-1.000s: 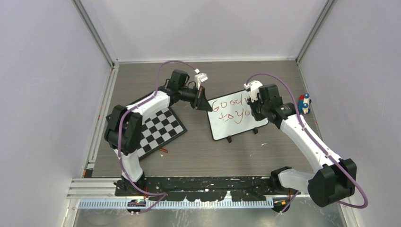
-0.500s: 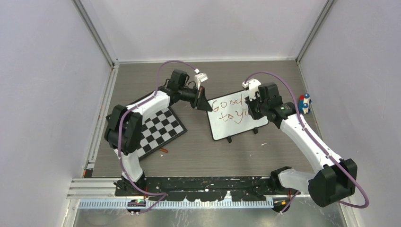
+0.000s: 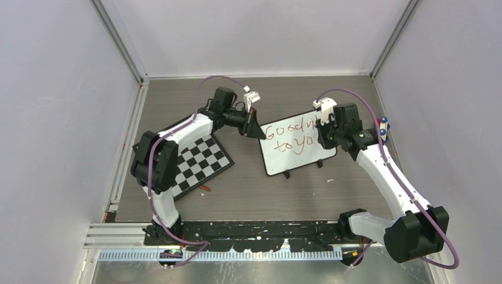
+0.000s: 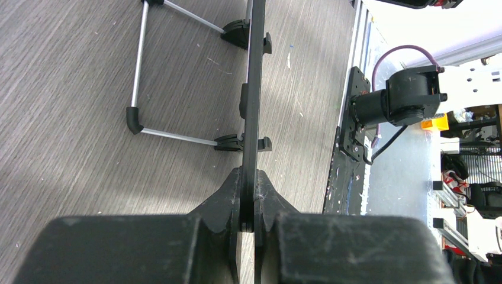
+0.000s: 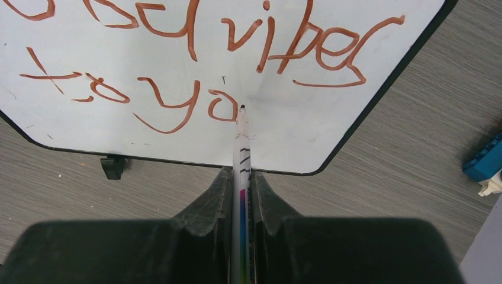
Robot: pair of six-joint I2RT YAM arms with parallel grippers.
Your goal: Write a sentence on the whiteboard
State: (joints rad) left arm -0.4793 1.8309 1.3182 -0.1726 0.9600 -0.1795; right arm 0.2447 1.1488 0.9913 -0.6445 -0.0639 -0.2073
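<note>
The whiteboard [image 3: 299,158] stands tilted on its feet at mid table. On it the sentence [image 3: 288,136] runs in red-brown marker, reading "Good vibes" [image 5: 260,35] above "to yo" [image 5: 166,106]. My left gripper [image 3: 256,131] is shut on the board's left edge; in the left wrist view the board's thin black edge [image 4: 253,89] runs straight up from between the jaws of that gripper [image 4: 249,177]. My right gripper [image 5: 241,173] is shut on a white marker [image 5: 241,142], whose tip touches the board just right of the last "o". From above, the right gripper [image 3: 323,137] covers the board's right end.
A black-and-white checkerboard [image 3: 198,163] lies left of the whiteboard, under the left arm. A blue, red and white toy [image 3: 383,127] sits by the right wall and shows as a blue block [image 5: 485,160]. A small orange scrap [image 3: 205,188] lies near the checkerboard.
My right arm has swung to the right along the board with the marker, uncovering more letters of the top line. The left gripper and the board have stayed put.
</note>
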